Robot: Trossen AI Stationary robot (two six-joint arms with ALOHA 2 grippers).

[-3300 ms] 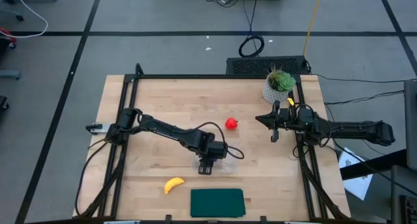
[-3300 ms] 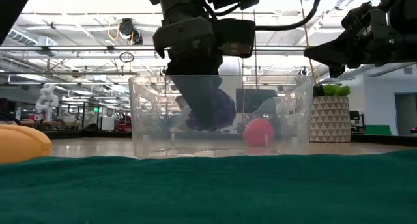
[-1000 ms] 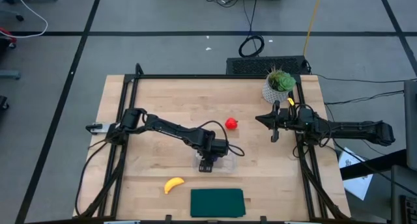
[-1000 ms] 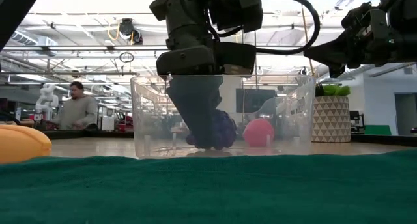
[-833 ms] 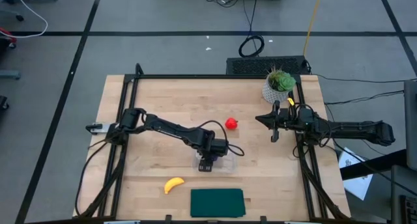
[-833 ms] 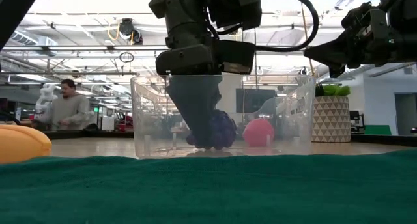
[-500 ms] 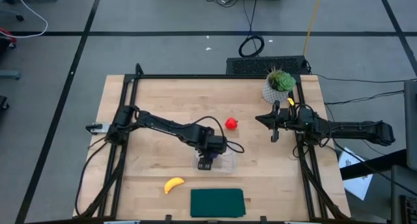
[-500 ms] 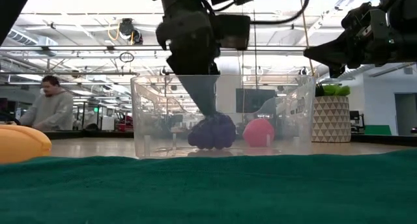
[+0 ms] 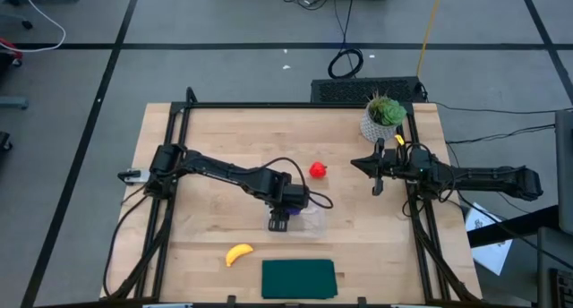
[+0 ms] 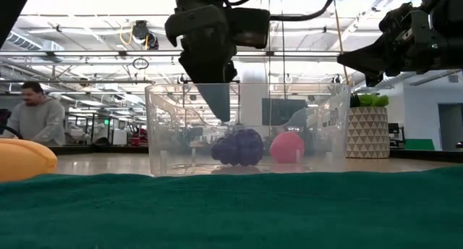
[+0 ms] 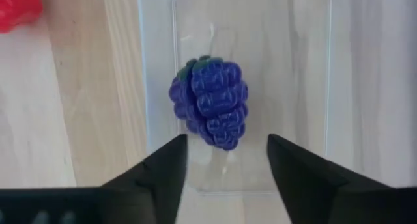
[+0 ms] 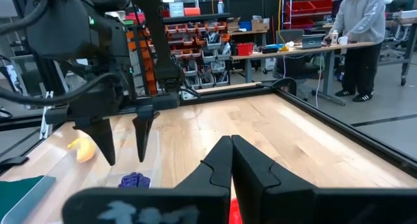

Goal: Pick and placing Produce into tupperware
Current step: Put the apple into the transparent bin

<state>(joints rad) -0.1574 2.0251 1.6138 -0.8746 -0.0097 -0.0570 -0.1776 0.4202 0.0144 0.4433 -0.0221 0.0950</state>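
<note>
The purple grape cluster [image 11: 211,101] lies on the floor of the clear tupperware [image 10: 318,126], also seen in the low view [image 10: 236,146]. My left gripper [image 11: 226,139] is open and hangs just above the cluster, clear of it, its fingertips below the container's rim. The red strawberry [image 9: 318,170] sits on the wood beyond the tupperware [image 9: 310,222]. The yellow banana [image 9: 238,253] lies on the table near the front edge. My right gripper [image 9: 376,172] is shut and waits in the air at the table's right side.
A flat dark green rectangle [image 9: 298,278] lies at the near edge, right of the banana. A potted plant in a white pot [image 9: 385,116] stands at the far right corner. Bare wood spans the table's left and middle. A person [image 10: 32,119] is in the room behind.
My left gripper has let go of the grape cluster and risen a little, its fingertips still inside the tupperware below the rim. The cluster stays on the container floor. The person in the background has walked leftward.
</note>
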